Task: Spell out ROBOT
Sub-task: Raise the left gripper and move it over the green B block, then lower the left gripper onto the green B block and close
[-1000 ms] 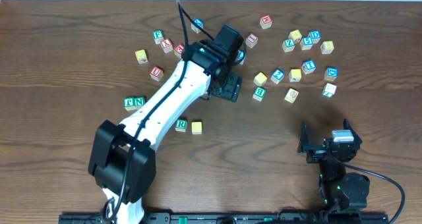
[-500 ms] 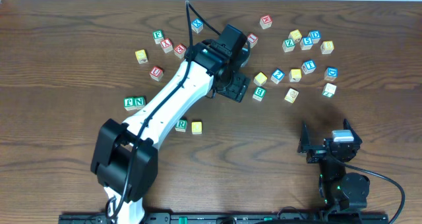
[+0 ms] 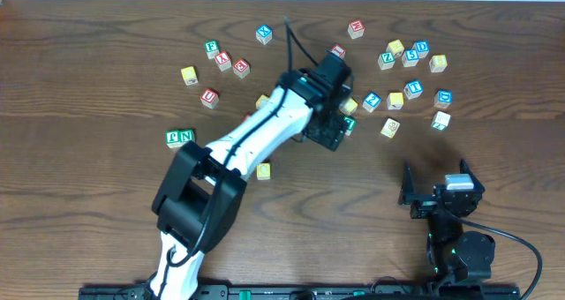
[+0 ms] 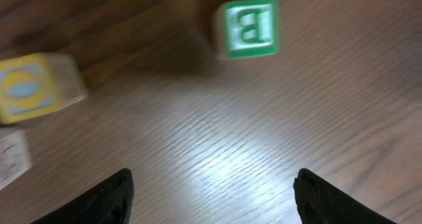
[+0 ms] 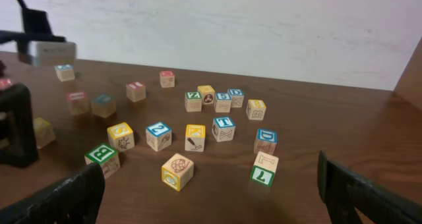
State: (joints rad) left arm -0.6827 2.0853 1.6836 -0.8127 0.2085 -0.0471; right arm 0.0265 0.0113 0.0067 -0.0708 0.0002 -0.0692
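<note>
The small wooden green-faced B cube [image 4: 249, 28] sits on the brown wooden desk [image 4: 217, 138] at the upper middle of the left wrist view, its B facing the camera. The left pincer [image 4: 212, 194] hangs below it, spread wide and empty, clear of the cube. Overhead, a small yellow-faced wooden cube [image 3: 263, 170] lies just beside the white arm [image 3: 256, 137] near centre. At lower right the right pincer [image 3: 438, 187] stands wide open, empty.

The B cube [image 4: 249, 29] shows green, the yellow cube [image 4: 30, 85] a pale-blue oval, the table [image 4: 217, 151] brown wood-grain.
</note>
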